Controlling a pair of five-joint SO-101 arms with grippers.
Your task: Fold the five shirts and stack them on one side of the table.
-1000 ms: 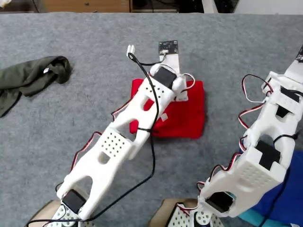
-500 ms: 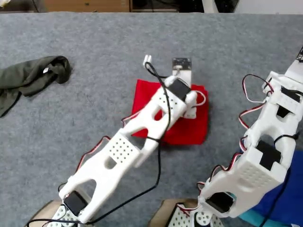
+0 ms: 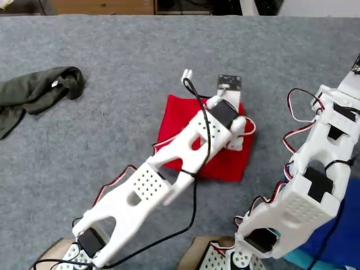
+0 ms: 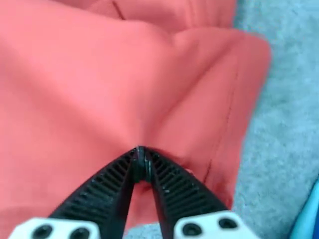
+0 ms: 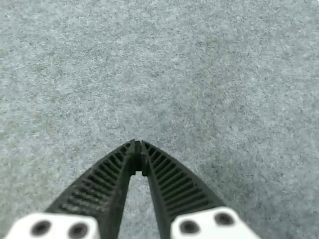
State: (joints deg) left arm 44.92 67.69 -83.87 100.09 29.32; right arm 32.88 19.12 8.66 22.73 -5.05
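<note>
- The table (image 3: 112,56) is covered edge to edge with a grey, felt-like cloth with a fine speckled nap, lying flat.
- Beyond its far edge is a strip of the room: wooden furniture (image 3: 101,7) on the left and darker shapes further right, too cut off to identify.
- The red shirt (image 3: 174,121) lies a little right of the table's middle, folded into a rough square, flat on the grey cover.
- The left arm (image 3: 140,191) stretches from the near edge diagonally across the red shirt, its wrist over the shirt's right part.
- The left gripper (image 4: 139,159) has its jaws clenched, tips together on the red shirt, with creases in the cloth running out from the pinch; it grasps the shirt near one hemmed edge, and grey cover shows just past that edge.
- A green shirt (image 3: 39,90) lies crumpled and unfolded at the table's left edge, well apart from the red one.
- The right arm (image 3: 315,185) stands at the right side, reaching from the near edge toward the far right, apart from both shirts.
- The right gripper (image 5: 138,149) has its jaws clenched on nothing, hanging over bare grey cover.
- A blue cloth (image 3: 343,225) lies at the near right corner, partly hidden behind the right arm; whether it is a shirt cannot be told.
</note>
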